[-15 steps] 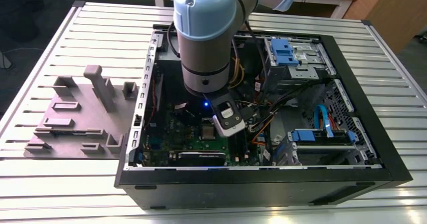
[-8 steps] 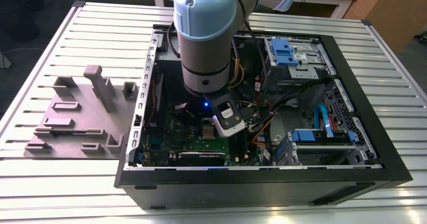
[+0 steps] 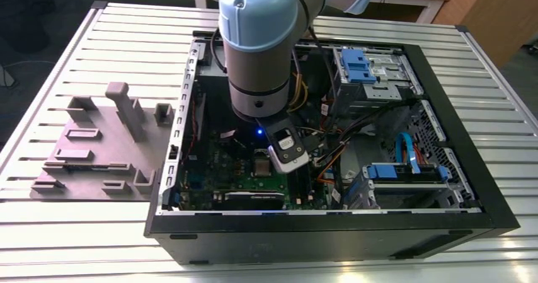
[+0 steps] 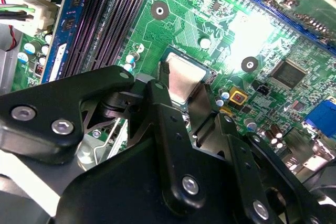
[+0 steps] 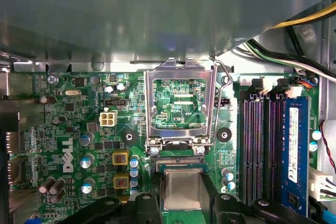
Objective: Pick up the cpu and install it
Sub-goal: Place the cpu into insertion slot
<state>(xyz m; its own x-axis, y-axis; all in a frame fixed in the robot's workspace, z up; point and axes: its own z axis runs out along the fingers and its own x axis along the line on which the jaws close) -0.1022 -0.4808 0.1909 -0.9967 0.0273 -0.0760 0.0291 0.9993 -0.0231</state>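
The cpu (image 5: pixel 181 188), a small square chip with a silvery top, sits between my gripper's two black fingers (image 5: pixel 155 199) in both wrist views. It is low over the motherboard socket (image 5: pixel 178 160), level with the board; I cannot tell whether it rests in it. My gripper (image 5: pixel 182 199) is shut on the cpu's (image 4: pixel 184 80) opposite edges. The socket's metal load frame (image 5: pixel 178 103) is flipped up and open just beyond the chip. In the exterior view the gripper (image 3: pixel 263 167) reaches down into the open computer case (image 3: pixel 336 223).
Dark memory slots (image 5: pixel 257 150) and a blue memory stick (image 5: pixel 294 150) run beside the socket. Yellow and black cables (image 5: pixel 294 30) hang near the case wall. Blue drive bays (image 3: pixel 366 65) fill the exterior view's right. A grey parts fixture (image 3: pixel 101 144) stands on the slatted table.
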